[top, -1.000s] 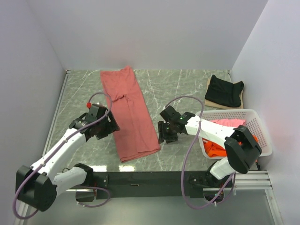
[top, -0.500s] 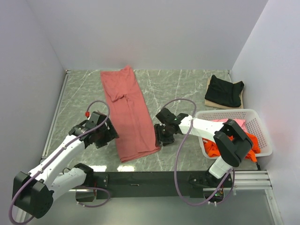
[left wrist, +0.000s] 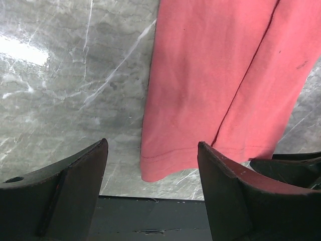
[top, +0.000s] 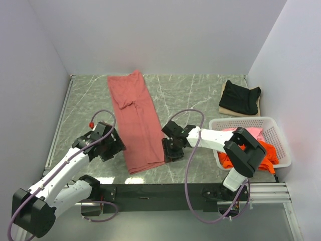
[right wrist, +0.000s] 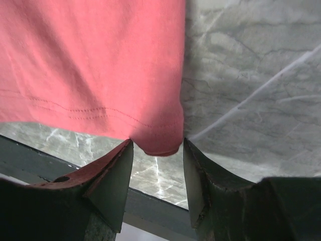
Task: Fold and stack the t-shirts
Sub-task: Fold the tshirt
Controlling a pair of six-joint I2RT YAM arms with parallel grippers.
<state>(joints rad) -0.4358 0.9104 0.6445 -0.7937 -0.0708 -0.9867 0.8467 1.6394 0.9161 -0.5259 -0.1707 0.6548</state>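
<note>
— Where's the brick-red t-shirt [top: 138, 120]?
— Flat on the table [top: 200, 95], a long strip running from the far edge toward the near edge, with the hem nearest the arms.
— And the pincers?
— One at each hem corner! The right pincer [right wrist: 157, 143] is nearer: half-spread jaws straddle the near-right corner, not clamped on it. The left pincer [left wrist: 151, 146] gapes wide, grasping nothing, with the near-left corner just ahead of it.
</note>
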